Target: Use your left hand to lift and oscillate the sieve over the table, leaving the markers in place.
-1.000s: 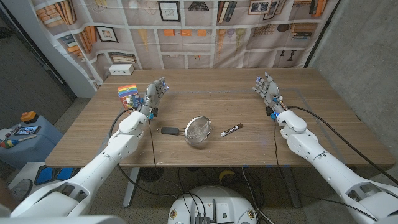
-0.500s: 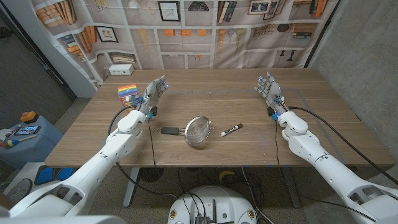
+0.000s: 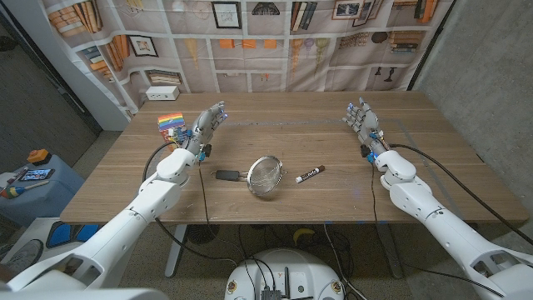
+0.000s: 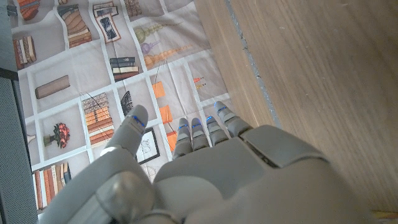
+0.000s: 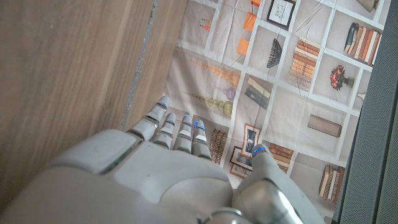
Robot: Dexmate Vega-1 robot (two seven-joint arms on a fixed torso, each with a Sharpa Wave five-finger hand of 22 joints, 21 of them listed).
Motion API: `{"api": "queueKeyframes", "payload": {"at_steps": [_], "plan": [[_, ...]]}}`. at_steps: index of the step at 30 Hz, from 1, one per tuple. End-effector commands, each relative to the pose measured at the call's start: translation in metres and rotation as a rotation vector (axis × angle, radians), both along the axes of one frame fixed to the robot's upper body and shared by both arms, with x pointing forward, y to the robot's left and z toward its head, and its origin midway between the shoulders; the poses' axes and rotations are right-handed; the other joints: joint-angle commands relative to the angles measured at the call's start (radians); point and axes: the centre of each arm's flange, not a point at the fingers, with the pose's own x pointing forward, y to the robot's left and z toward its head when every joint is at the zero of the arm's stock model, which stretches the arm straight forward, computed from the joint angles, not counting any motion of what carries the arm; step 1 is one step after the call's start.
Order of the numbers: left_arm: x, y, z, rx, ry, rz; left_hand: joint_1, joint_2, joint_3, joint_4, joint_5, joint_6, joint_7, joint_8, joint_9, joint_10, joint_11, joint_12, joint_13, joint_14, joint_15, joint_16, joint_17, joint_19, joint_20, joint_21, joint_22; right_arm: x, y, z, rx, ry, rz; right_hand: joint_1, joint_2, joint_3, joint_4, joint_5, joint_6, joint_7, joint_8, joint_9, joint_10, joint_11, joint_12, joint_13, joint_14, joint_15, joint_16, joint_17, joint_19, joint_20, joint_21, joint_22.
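A round metal sieve (image 3: 266, 175) lies on the wooden counter (image 3: 333, 196) near its front edge, about midway across. Its dark handle (image 3: 227, 175) points toward the robot's left side. A black marker (image 3: 310, 174) lies just beside the sieve's rim on the opposite side, close to it but apparently not touching.

The left hand (image 3: 206, 126) hovers well behind the sieve, fingers apart and extended, holding nothing. The right hand (image 3: 361, 119) is raised at the far right, also spread and empty, well away from everything. A small rainbow-striped box (image 3: 171, 123) sits just beside the left hand.

The step in hand looks like the reach. To do it well, the left hand should come down toward the front of the counter and close on the dark handle, approaching from the handle's free end. Lifting straight up before any shaking should keep the rim from nudging the marker.
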Motion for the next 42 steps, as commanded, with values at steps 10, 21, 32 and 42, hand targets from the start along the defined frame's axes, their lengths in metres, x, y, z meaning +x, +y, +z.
{"api": "queueKeyframes", "payload": {"at_steps": [10,21,32,42], "plan": [[-0.034,0.013,0.002,0.146,-0.01,0.066,0.133,-0.069,0.016,-0.012,0.011,0.089,-0.032,0.021,0.004,0.076,-0.036,0.013,0.006,0.079,-0.052,0.011,0.003,0.044,-0.034,0.001,0.001,0.0,-0.005,-0.001,-0.015,-0.018,-0.013,0.005,0.007,0.01,-0.008,0.007,0.002,0.002,0.004,0.002,0.002,0.001,0.005,0.0,0.001,-0.015,0.007,-0.006,0.007,-0.024,-0.012,0.003],[-0.055,0.022,0.009,0.265,-0.028,0.101,0.196,-0.108,0.021,-0.012,0.012,0.125,-0.046,0.025,0.005,0.109,-0.053,0.015,0.006,0.107,-0.066,0.011,0.003,0.056,-0.043,-0.001,0.001,0.0,-0.004,-0.003,-0.012,-0.018,-0.021,0.005,0.008,0.012,-0.01,0.008,0.003,0.003,0.004,0.002,0.002,0.003,0.006,-0.001,0.002,-0.016,0.008,-0.011,0.009,-0.025,-0.017,0.003],[-0.078,0.019,0.023,0.495,-0.031,0.172,0.275,-0.185,0.011,-0.01,0.007,0.174,-0.082,0.032,0.005,0.152,-0.095,0.011,0.006,0.136,-0.11,0.008,0.003,0.071,-0.072,-0.002,0.001,0.002,-0.001,-0.006,-0.007,-0.011,-0.025,0.006,0.01,0.013,-0.012,0.007,0.003,0.003,0.005,0.002,0.002,0.002,0.006,-0.002,0.002,-0.016,0.009,-0.016,0.01,-0.026,-0.021,0.003],[-0.095,0.015,0.03,0.674,-0.082,0.256,0.315,-0.226,0.002,-0.009,-0.001,0.191,-0.095,0.035,0.006,0.168,-0.107,0.007,0.006,0.146,-0.129,0.007,0.003,0.084,-0.084,-0.001,0.001,-0.001,-0.003,-0.008,0.005,-0.015,-0.044,0.006,0.012,0.014,-0.014,0.007,0.003,0.003,0.005,0.002,0.002,0.002,0.006,-0.003,0.001,-0.015,0.01,-0.019,0.012,-0.025,-0.027,0.003]]}}
